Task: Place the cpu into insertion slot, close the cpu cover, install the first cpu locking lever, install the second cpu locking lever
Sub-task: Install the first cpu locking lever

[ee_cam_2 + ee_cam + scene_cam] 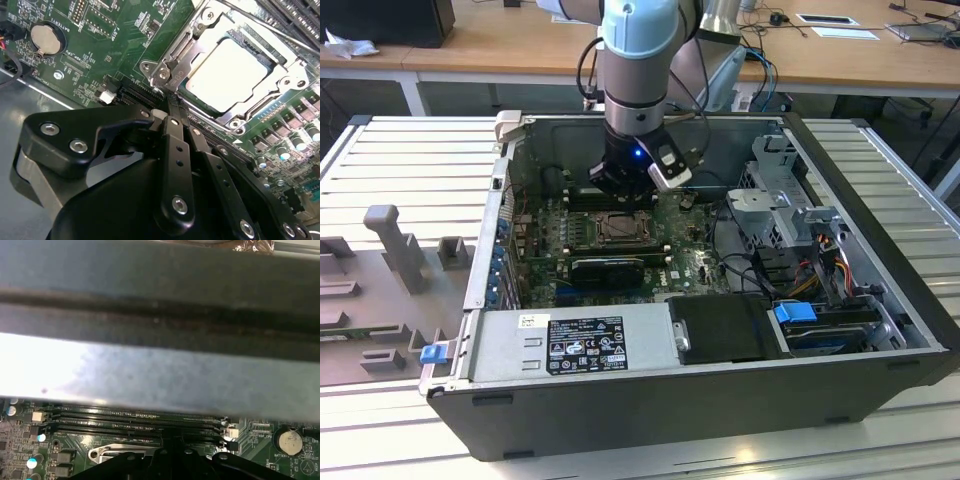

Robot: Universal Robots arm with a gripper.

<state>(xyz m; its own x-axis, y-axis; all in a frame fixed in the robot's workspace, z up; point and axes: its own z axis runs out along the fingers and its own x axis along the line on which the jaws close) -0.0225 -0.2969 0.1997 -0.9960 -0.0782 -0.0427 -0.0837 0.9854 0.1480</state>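
Observation:
In the second wrist view the cpu [232, 75] lies flat in the insertion slot [252, 106], its pale top showing through the cut-out of the cpu cover [186, 54]. The cover lies down over the chip. A thin metal lever [280, 31] runs along the far side of the cover. My gripper [170, 102] has its black fingers together, with the tips at the near corner of the cover. In the exterior view the gripper [618, 180] hangs just behind the insertion slot [619, 230] on the green motherboard [550, 225].
The open computer case [880, 180] walls in the board on all sides. A power supply [580, 345] and black drive cover [720, 328] sit at the front, and a drive cage [790, 210] on the exterior view's right. Memory slots [135, 421] lie under the grey case wall [150, 365]. A coin battery [47, 39] sits on the board.

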